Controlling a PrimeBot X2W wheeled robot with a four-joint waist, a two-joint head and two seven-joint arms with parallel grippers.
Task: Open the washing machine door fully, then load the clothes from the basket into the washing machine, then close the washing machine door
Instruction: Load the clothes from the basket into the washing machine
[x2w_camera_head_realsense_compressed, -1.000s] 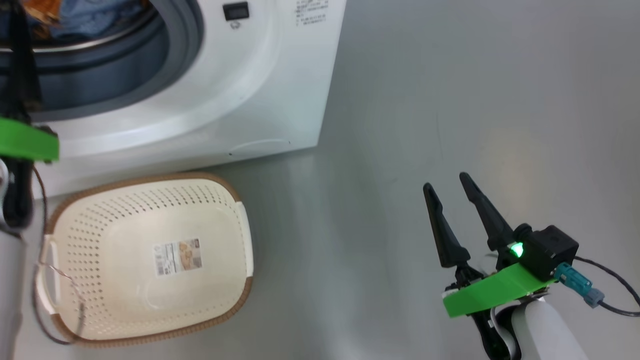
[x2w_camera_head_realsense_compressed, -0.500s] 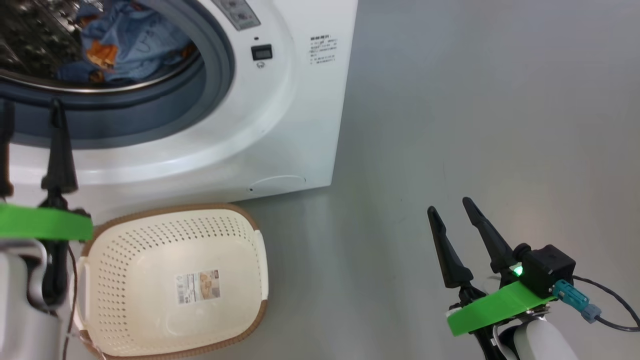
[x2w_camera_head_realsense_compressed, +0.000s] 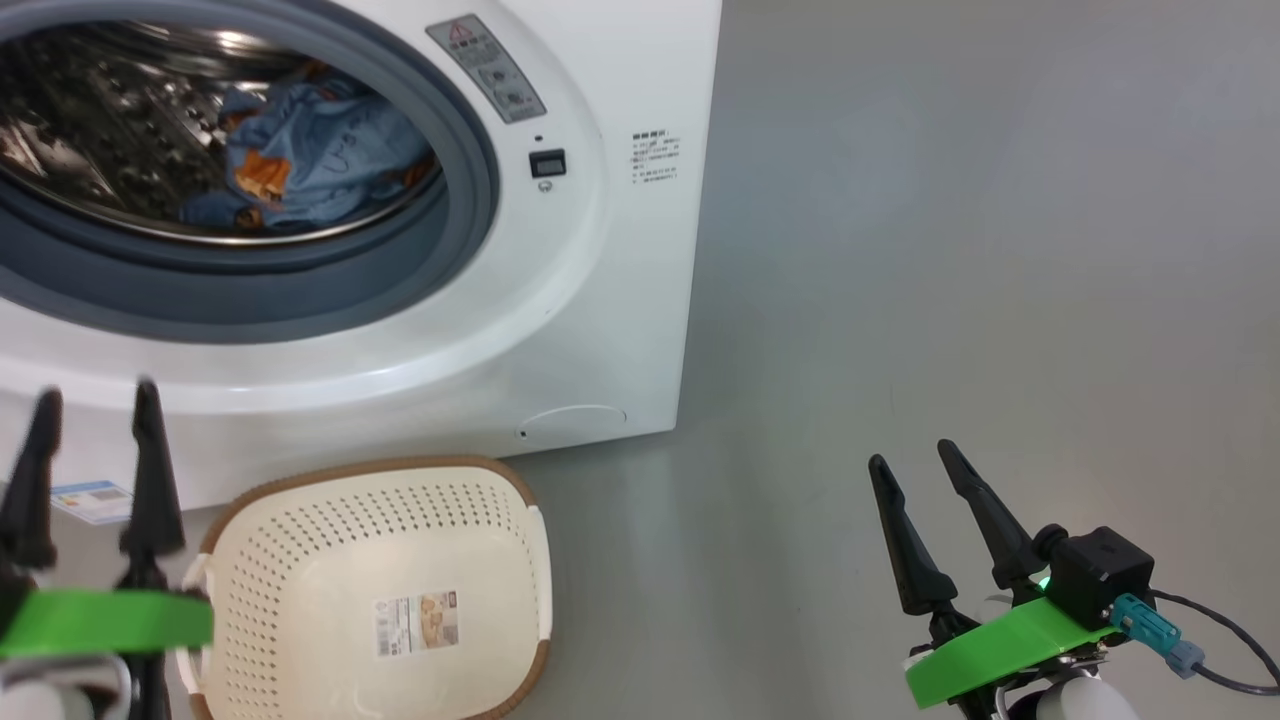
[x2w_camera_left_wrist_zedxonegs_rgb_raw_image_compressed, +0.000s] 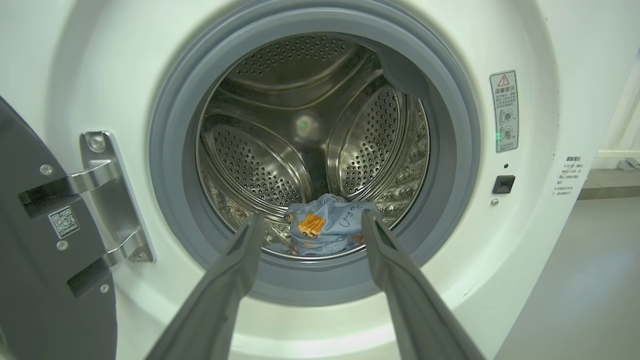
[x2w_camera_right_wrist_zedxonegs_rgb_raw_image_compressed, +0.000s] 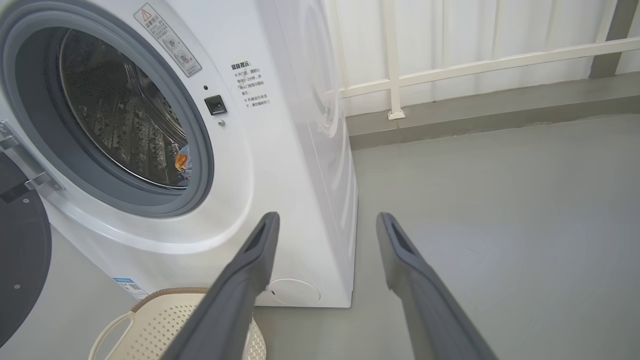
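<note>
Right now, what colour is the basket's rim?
Brown, with a woven look, around the cream perforated basket; the head view shows it best.

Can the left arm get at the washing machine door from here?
Probably yes. The left gripper is open and empty, and the washing machine door stands open at the left in its wrist view, with nothing seen between them.

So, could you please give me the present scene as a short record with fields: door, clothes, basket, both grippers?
door: swung open, hanging on its hinge beside the opening
clothes: light-blue bundle lying inside the drum
basket: empty, on the floor in front of the washing machine
left gripper: open, holding nothing, pointing at the drum
right gripper: open, holding nothing, above bare floor
step left: closing the door
</note>
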